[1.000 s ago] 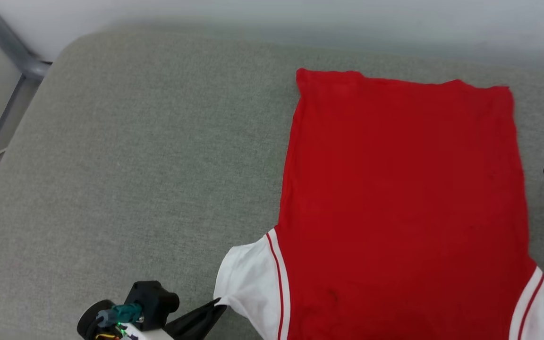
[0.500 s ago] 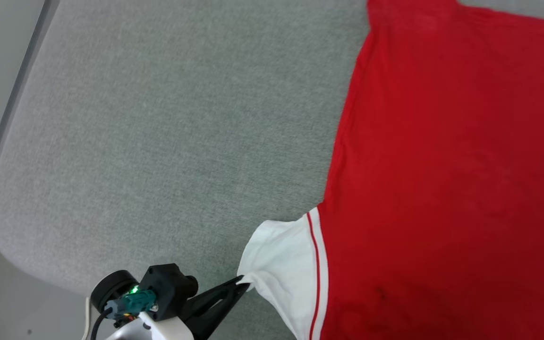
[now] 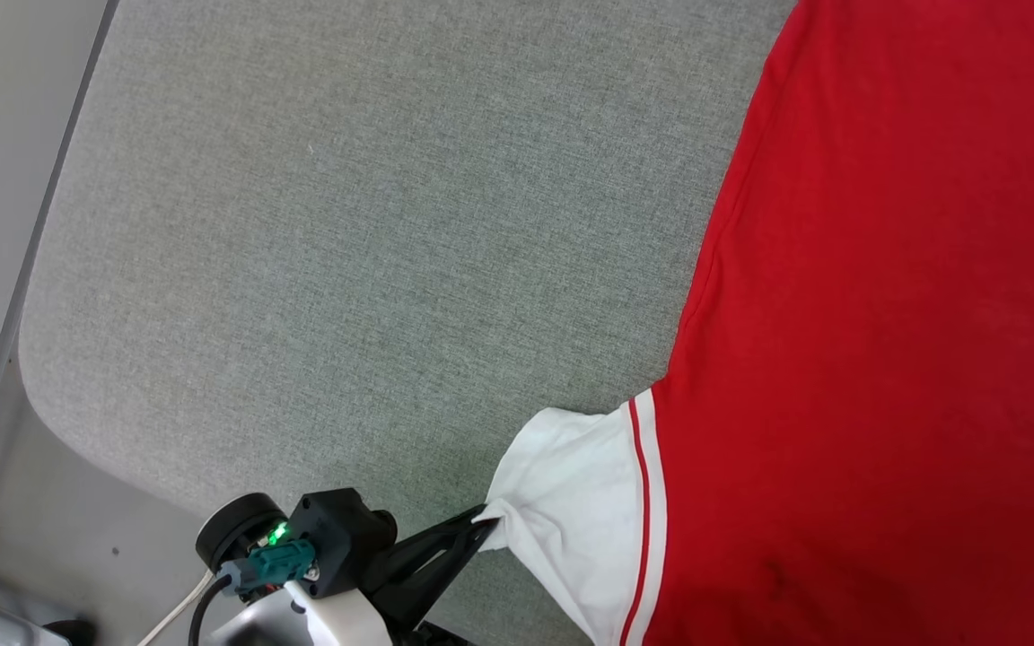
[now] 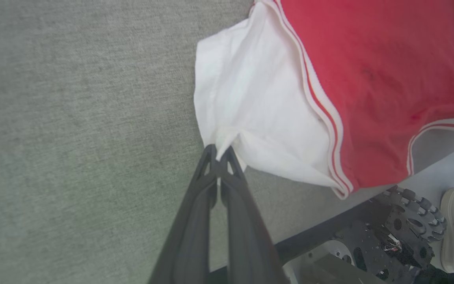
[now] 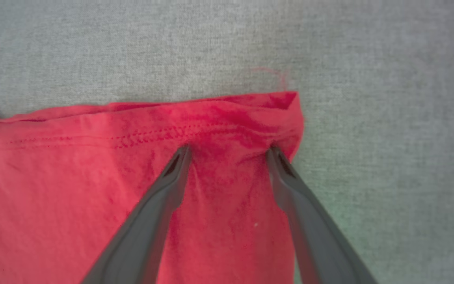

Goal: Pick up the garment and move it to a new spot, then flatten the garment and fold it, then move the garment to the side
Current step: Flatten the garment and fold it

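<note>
- Location: the garment [image 3: 885,314] lies spread on the right part of the grey padded surface [image 3: 346,224]. Its plain red face is up and no lettering shows. The left part of the surface is bare.
- Left gripper [image 3: 486,525]: closed to a tight pinch on the outer edge of the white sleeve [image 3: 571,484], close to the surface's near edge. The cloth gathers into a small peak at the tips.
- Right gripper [image 5: 229,152]: fingers spread wide, both tips resting on red cloth just inside the hem [image 5: 152,132], at its corner. The fabric puckers between them; nothing is clamped.
- Handling, by judgement: light, limp knit with no stiffness. It will drape and sag from any held point, and an unsupported part will drag or fold under.
- Slip: low against the woven surface, so a pull will likely stretch or bunch the cloth before it slides.
- Fragility: none of note, though a pinch on a single layer can tug the sleeve out of shape.
- Recommended hold: the stitched edges. The sleeve edge and the hem corner are doubled and firmer, and give the cleanest line for a fold.
</note>
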Controlling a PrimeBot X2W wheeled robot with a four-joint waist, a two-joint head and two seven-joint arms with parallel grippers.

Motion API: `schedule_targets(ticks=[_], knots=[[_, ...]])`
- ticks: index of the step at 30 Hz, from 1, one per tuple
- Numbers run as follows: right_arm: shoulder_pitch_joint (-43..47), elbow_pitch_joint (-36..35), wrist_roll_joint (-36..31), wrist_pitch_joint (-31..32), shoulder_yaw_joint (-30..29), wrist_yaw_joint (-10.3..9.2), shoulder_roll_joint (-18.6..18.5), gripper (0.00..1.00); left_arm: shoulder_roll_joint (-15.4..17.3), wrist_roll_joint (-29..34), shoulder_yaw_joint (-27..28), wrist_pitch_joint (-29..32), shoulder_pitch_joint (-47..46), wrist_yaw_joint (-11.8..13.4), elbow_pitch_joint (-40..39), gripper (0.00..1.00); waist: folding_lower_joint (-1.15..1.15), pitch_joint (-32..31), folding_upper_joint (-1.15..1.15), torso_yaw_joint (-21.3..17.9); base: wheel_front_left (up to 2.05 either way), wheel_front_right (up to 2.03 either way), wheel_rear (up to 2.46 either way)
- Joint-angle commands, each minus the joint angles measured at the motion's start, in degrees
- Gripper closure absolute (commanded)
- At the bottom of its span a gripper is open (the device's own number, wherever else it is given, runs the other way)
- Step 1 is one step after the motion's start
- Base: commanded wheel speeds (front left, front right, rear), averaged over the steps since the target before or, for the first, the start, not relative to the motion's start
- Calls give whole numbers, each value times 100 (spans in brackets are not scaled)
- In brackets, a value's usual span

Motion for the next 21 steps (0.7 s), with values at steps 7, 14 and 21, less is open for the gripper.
schedule_targets(ticks=[7,14,21], knots=[[246,420,28,118,298,-4,19,100,-94,-7,-10,-81,-127,-50,84,100,0,11,0,40,0,0,0],[395,511,101,-3,376,-4,-148,100,-100,-19,12,-130,-115,-24,149,100,0,-114,0,4,0,0,0],[709,590,184,-135,369,-5,-202,100,-39,-71,96,-207,-24,57,200,100,0,-471,0,-212,0,0,0]])
